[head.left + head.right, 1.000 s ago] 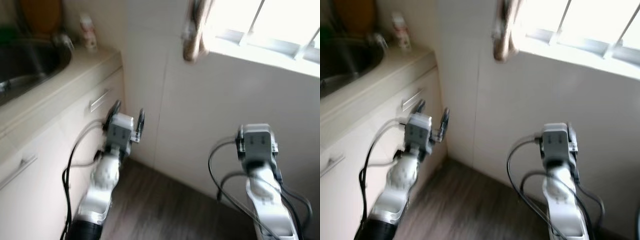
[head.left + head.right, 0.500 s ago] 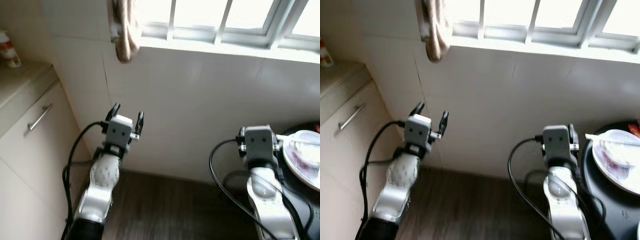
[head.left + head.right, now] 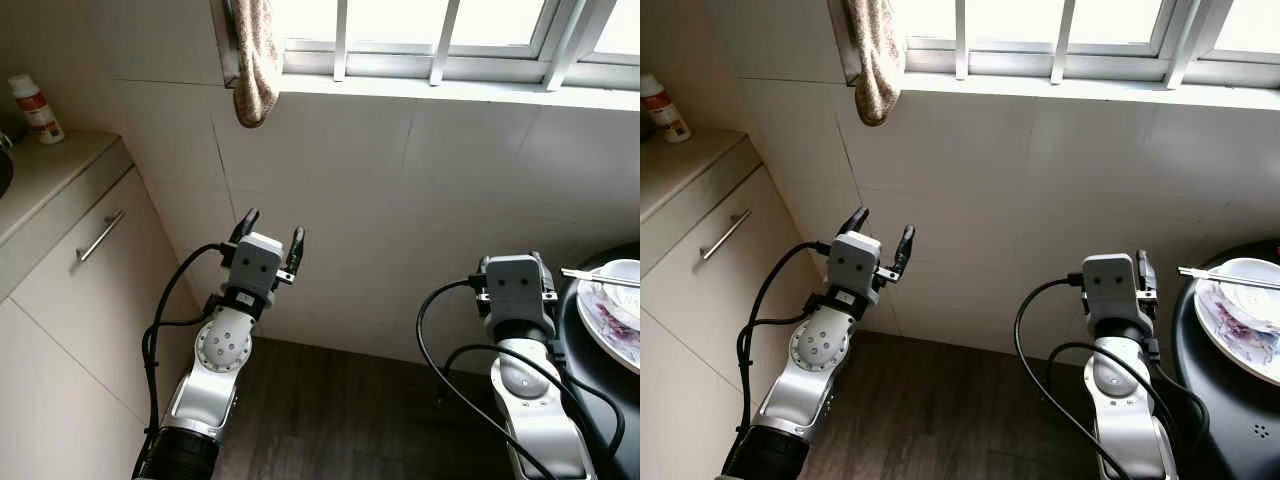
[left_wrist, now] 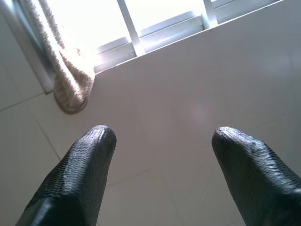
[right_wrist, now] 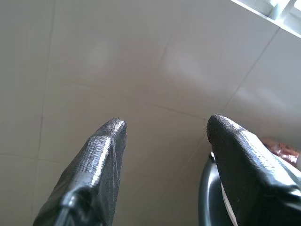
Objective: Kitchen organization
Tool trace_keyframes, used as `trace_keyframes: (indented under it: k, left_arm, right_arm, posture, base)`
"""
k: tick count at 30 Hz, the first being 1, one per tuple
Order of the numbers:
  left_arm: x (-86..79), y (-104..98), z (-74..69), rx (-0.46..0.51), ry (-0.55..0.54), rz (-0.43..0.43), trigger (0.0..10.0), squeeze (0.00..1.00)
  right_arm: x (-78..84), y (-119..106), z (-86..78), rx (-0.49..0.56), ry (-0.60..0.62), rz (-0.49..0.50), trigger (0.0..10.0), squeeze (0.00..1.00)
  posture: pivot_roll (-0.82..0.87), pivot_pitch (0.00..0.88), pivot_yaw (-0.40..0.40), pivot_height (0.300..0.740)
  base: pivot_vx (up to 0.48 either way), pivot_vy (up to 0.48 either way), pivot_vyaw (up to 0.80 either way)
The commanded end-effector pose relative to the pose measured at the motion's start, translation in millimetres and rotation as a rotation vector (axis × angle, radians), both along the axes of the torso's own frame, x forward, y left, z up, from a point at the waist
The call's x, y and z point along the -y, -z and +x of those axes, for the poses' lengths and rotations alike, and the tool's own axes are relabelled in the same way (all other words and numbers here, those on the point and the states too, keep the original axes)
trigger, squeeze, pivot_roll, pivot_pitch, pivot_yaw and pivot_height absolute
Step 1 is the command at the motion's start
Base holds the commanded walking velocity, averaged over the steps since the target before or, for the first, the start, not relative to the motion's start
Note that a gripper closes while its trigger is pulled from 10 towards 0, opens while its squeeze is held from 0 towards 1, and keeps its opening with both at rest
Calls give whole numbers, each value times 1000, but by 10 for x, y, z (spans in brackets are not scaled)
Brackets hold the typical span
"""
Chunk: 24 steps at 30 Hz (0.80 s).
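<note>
Your likeliest work is at the far right: a white plate (image 3: 1240, 310) with a reddish-purple printed pattern on it and a thin stick-like utensil (image 3: 1200, 272) laid across its rim, sitting on a round black table (image 3: 1230, 420). The task only says kitchen organization, so treat that plate as a guess at what needs handling; nothing else loose sits within reach.

Your right gripper (image 5: 164, 141) is raised just left of the black table, fingers spread wide and holding nothing. In its wrist view the table's dark edge and a bit of the plate lie beside one finger, with tiled wall ahead. It is near the plate but not touching it.

Your left gripper (image 3: 270, 232) is up in front of the white tiled wall (image 3: 420, 200), also wide open and empty, and well away from anything to grasp. Its wrist view looks up at a beige cloth (image 4: 66, 80) hanging by the window (image 3: 440, 30).

Further left stands a cream cabinet (image 3: 70, 300) with a bar handle (image 3: 100, 236), door closed, and on its counter at the far corner a small white bottle (image 3: 35, 100) with a red label. Below is dark wood floor (image 3: 330, 410).

As for progress, you have nothing in hand and nothing visibly moved or put away. Judged from this, the organizing has not begun here: you have yet to square up to the table, take the plate, and carry it off.
</note>
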<state>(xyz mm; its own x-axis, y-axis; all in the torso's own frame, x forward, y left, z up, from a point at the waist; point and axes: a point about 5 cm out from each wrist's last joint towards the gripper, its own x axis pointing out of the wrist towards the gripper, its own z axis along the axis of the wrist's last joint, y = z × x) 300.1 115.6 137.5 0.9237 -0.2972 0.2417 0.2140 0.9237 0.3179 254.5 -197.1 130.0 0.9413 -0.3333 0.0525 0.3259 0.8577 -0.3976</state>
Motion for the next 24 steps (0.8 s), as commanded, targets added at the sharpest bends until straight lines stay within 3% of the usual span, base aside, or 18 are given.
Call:
trace_keyframes:
  k: [1, 11, 24]
  left_arm:
    - [16, -2, 21, -1, 20, 2, 10000, 0]
    - [127, 12, 49, -5, 55, -13, 10000, 0]
    - [12, 53, -15, 2, -30, -35, 10000, 0]
  right_arm:
    - [5, -70, -25, 30, 22, -7, 10000, 0]
    - [79, -103, -77, 34, 36, -66, 10000, 0]
    - [-20, -123, 76, 28, -70, -87, 10000, 0]
  posture:
    - [-47, 0, 76, 740]
    - [-68, 0, 79, 740]
    - [-8, 0, -16, 740]
  base:
    - [0, 0, 0]
    - [0, 0, 0]
    - [0, 0, 0]
